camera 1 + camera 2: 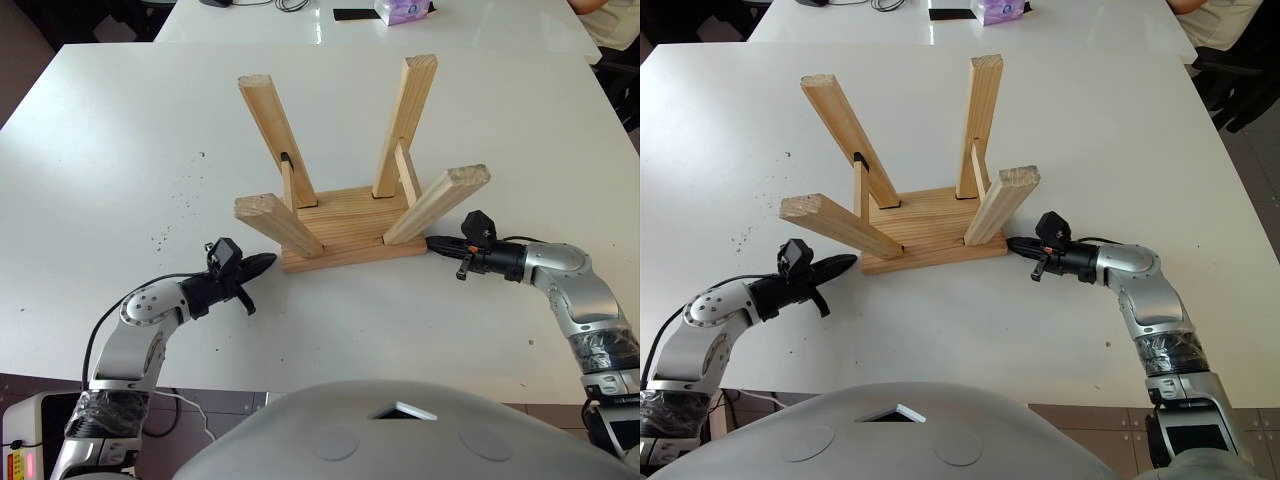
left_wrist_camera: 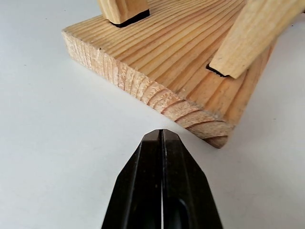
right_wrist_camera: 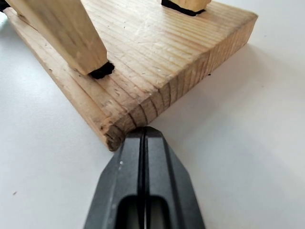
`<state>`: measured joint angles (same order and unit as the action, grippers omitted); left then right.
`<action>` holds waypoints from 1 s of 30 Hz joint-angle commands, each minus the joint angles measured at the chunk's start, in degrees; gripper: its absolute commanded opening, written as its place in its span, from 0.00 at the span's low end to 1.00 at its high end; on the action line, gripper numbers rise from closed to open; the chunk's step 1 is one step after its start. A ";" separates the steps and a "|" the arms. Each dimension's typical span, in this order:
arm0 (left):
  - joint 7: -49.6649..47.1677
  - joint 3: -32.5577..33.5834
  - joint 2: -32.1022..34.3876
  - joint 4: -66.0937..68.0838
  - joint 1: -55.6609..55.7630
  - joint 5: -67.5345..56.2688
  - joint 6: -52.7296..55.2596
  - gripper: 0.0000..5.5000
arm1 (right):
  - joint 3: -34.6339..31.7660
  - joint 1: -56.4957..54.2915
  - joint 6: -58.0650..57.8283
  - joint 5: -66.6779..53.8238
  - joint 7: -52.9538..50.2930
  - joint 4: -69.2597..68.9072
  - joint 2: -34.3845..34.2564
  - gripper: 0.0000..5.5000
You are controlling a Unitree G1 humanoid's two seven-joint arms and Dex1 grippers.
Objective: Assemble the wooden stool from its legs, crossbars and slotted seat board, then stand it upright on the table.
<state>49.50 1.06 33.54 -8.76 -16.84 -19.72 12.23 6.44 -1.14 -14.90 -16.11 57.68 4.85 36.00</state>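
The wooden stool (image 1: 345,225) lies upside down on the white table (image 1: 120,160), its seat board (image 1: 352,258) flat on the surface and its legs (image 1: 275,125) splayed upward, with short crossbars (image 1: 287,182) between them. My left gripper (image 1: 268,262) is shut, its tip just short of the seat board's near left corner (image 2: 209,136). My right gripper (image 1: 432,242) is shut too, and its tip touches the board's near right corner (image 3: 116,133).
A second white table (image 1: 480,25) stands behind, carrying a tissue box (image 1: 405,10) and a dark flat object (image 1: 355,14). Small dark specks (image 1: 175,220) dot the table left of the stool. Open surface lies on both sides.
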 commanded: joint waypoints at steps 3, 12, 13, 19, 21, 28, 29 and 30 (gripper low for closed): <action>1.14 -0.38 0.53 -3.43 -2.33 -1.52 2.43 0.00 | 0.00 -0.25 -0.77 0.01 0.24 -0.50 -0.15 0.00; 0.05 -3.47 -2.24 -2.04 1.19 -0.33 2.12 0.00 | 2.11 0.76 -3.00 -0.74 2.13 -4.30 -0.11 0.00; 0.16 -3.77 -2.35 -2.29 0.72 -0.35 2.02 0.00 | 2.20 0.67 -3.12 -0.65 2.10 -4.36 -0.17 0.00; 0.83 -4.53 -2.10 -3.44 -0.97 -0.15 1.80 0.00 | 1.99 1.53 -3.60 -0.58 1.48 -5.46 -0.49 0.00; 0.95 -4.34 -1.61 -3.99 -1.01 -0.13 1.88 0.00 | 2.02 1.68 -3.79 -0.63 1.51 -5.96 -0.50 0.00; 1.44 0.58 1.32 0.80 -0.62 -0.27 0.33 0.00 | 0.85 1.64 -2.97 -0.09 1.33 -3.78 0.05 0.00; 1.67 0.92 1.50 0.95 -0.62 -0.52 0.29 0.00 | 0.55 1.50 -3.06 -0.22 1.37 -3.64 0.12 0.00; 1.76 0.97 1.50 0.97 -0.42 -0.57 0.38 0.00 | 0.33 1.39 -3.11 -0.27 1.42 -3.53 0.11 0.00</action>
<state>50.57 1.51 33.90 -8.40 -16.94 -20.22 12.33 6.73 0.43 -17.96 -15.83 58.67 0.93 36.20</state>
